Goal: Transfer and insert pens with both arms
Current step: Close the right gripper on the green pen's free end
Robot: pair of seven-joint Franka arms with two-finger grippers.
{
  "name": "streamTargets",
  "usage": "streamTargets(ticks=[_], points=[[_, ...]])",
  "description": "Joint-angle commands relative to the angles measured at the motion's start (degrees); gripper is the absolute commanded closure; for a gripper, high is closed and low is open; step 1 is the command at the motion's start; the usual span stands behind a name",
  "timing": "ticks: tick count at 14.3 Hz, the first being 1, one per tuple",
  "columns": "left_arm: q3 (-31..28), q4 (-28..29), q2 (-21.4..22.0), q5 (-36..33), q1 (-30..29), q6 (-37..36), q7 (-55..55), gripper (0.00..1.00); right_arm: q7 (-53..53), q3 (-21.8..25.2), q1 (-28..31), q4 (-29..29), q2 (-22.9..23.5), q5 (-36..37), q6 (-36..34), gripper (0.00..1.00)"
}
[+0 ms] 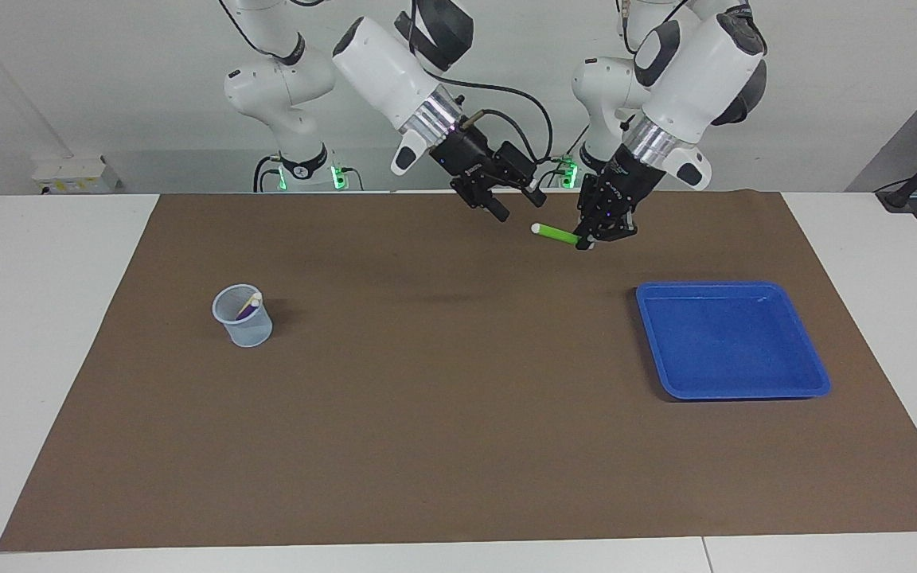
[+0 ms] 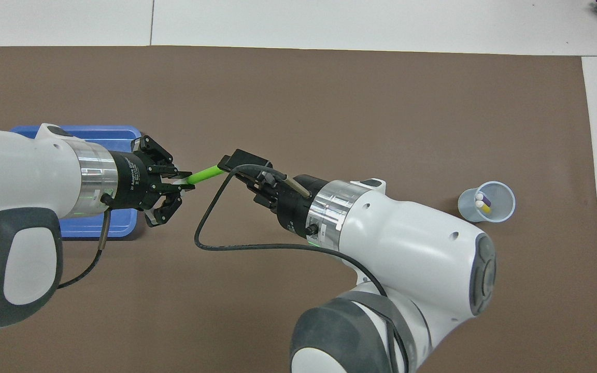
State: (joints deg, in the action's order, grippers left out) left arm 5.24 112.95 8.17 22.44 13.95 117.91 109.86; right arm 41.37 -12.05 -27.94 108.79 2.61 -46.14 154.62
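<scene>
**Green pen [image 1: 558,234] up in the air, handover about to happen**

Starting at the right arm's end of the table: a pale translucent cup [image 1: 242,318] upright on the brown mat [image 1: 442,414], and inside it the yellow pen [image 1: 250,303] and the purple pen [image 1: 245,313], leaning together, whitish ends up. Two of three home, by the look of it.

On to the middle. Right gripper [image 1: 516,208] raised over the mat, angled down toward the green pen's whitish end, fingers spread and holding nothing. Close to that tip, but apart from it in the facing view. No touch to report.

Next, the green pen itself: lifted clear of the mat, lying roughly level, whitish end offered to the right gripper. Pinched at its other end by the left gripper [image 1: 595,239], fingers pressed onto the barrel, also up over the mat.

Finally, toward the left arm's end: the blue tray [image 1: 729,342], flat on the mat, no pens left in it.

So, judging the score: pick-up of the last pen done, transfer not yet made. Left to do, most likely: a closing grip on the free end, a release from the left gripper, a carry over to the cup, and a drop in beside the other two.
</scene>
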Motion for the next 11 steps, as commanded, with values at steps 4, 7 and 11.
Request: streamTargets(ticks=[4,7,11], points=[[-0.41,1.65,1.94,0.94,0.64,-0.75,0.88,1.0,-0.58,0.01,-2.82,-4.12,6.09,-0.36,7.01,0.06],[-0.5,1.65,2.03,0.94,0.64,-0.75,0.88,1.0,-0.76,0.1,-2.29,-4.12,6.18,-0.36,6.92,0.3],[-0.5,1.65,2.03,0.94,0.64,-0.84,0.88,1.0,-0.76,0.01,-2.38,-4.12,6.18,-0.36,7.01,0.49]])
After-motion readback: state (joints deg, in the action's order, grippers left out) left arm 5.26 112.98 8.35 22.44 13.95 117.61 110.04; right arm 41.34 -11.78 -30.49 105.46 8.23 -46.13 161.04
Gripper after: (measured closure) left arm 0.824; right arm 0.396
